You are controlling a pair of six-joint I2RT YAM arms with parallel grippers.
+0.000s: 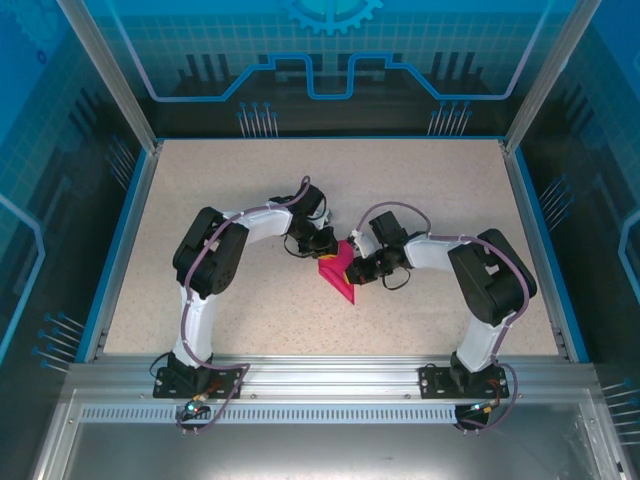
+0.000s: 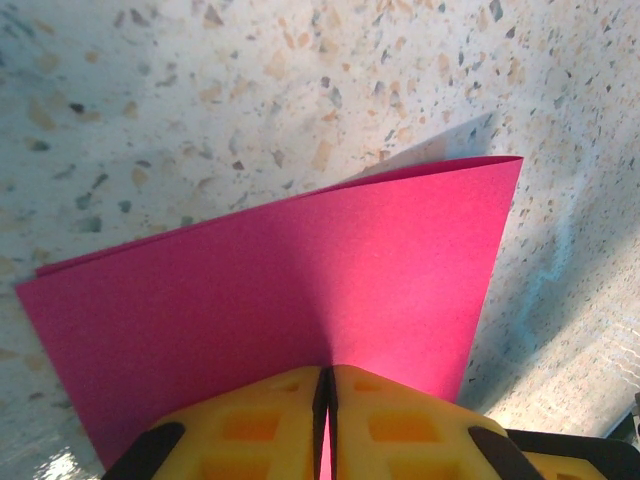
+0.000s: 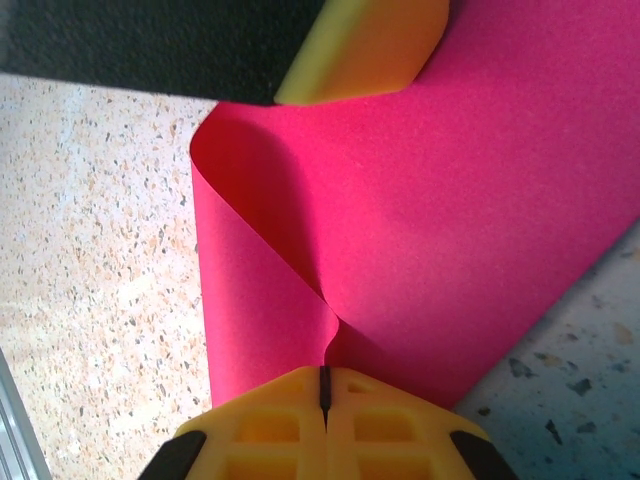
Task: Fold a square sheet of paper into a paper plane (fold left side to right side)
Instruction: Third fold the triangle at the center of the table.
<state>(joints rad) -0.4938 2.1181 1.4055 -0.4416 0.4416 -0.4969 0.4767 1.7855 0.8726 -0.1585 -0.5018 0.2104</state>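
In the middle of the speckled table [image 1: 250, 300], a little right of centre, the pink sheet of paper [image 1: 338, 276] is caught between the two arms, which bend in toward each other from their bases at the near edge. It is not lying flat. From above it looks like a small doubled-over wedge with its point toward the near side. I cannot tell whether that point touches the table. The left gripper [image 1: 322, 244] meets the paper at its far left corner, and the right gripper [image 1: 363, 268] meets it on the right side.

From the left wrist, the yellow fingers [image 2: 250, 425] are pressed together with only a thin dark seam between them, and the paper runs on beneath them. The sheet stretches away from them in two layers that join at the far right corner. The back layer peeks out along the left and top.

The right wrist view is much the same. Its two fingers [image 3: 385, 425] are clamped tight on the paper's near edge, which puckers into a soft crease just beyond the tips. On the left the sheet curls over in a loose roll, not a pressed fold. At the far end, one finger of the left gripper sits on the paper.
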